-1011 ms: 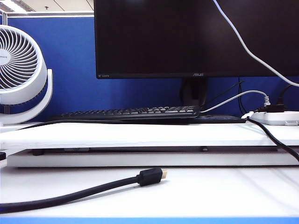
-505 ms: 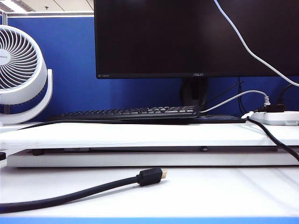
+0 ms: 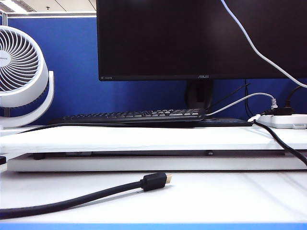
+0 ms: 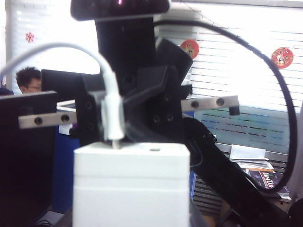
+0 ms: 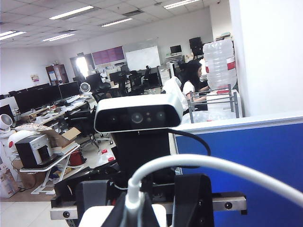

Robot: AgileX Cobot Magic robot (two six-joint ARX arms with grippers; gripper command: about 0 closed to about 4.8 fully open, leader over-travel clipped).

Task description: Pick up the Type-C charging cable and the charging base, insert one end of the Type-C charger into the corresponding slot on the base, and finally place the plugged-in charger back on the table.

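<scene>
Both grippers are out of the exterior view, where only a stretch of the white Type-C charging cable (image 3: pixel 254 48) hangs across the monitor above the table (image 3: pixel 201 196). The white charging base (image 4: pixel 132 184) fills the foreground of the left wrist view, and my left gripper (image 4: pixel 132 210) is shut on its sides. Facing it, my right gripper (image 4: pixel 118 125) is shut on the cable's white plug (image 4: pixel 112 113), whose tip meets the base's upper face. The right wrist view shows my right gripper (image 5: pixel 135 213) pinching the cable (image 5: pixel 213 163) over the base (image 5: pixel 94 218).
A thick black cable (image 3: pixel 86 196) with a gold-tipped plug lies on the table's front. Behind it, a raised white shelf (image 3: pixel 144 139) carries a keyboard (image 3: pixel 134 116), a monitor (image 3: pixel 192 38) and a white power strip (image 3: pixel 283 120). A white fan (image 3: pixel 19 67) stands at the left.
</scene>
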